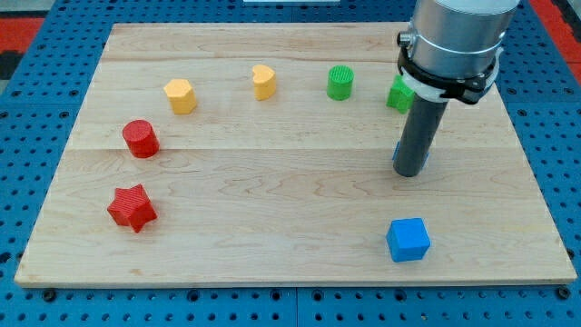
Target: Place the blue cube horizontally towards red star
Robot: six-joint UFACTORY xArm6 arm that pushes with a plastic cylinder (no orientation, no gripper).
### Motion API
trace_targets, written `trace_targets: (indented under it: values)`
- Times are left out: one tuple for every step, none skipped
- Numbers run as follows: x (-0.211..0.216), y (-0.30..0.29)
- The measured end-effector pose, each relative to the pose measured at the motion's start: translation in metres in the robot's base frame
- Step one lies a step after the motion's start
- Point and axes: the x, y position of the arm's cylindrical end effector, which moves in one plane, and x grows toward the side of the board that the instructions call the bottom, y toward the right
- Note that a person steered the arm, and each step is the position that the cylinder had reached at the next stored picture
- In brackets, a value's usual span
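No jaws on this rig, so nothing to report as wide, narrow or holding; you've just got the rod, and my tip [410, 173] sits on the counter [272, 245] above the blue cube [408, 240] in the view, near it but apart, not touching it. There's a sliver of blue right at the rod's lower end, on both sides; that's another block partly hidden behind the rod. Taking the blue cube as landmark: it's near the view's bottom edge of the counter, right of centre. The red star [132, 207] is well apart to its left, slightly higher in the view. Red cylinder [141, 138] is above the star, further up-left of the cube. Yellow block [181, 95], yellow heart-ish block [263, 82], green cylinder [339, 83] all lie up toward the view's top, left of the cube's line; a green block [399, 94] is straight up from the cube, partly hidden by the arm. Step in hand, as I judge it: approach, push not yet begun. Next move, imo: bring my tip round to the cube's right side, level w/ it, then shove left along a roughly horizontal line toward the star. Path between looks free of blocks.
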Motion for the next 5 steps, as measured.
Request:
trace_targets:
  values:
    - [-0.005,0.015]
    - [-0.006,0.025]
    - [0.043,0.05]
    - [0.088,0.079]
    - [0.127,0.071]
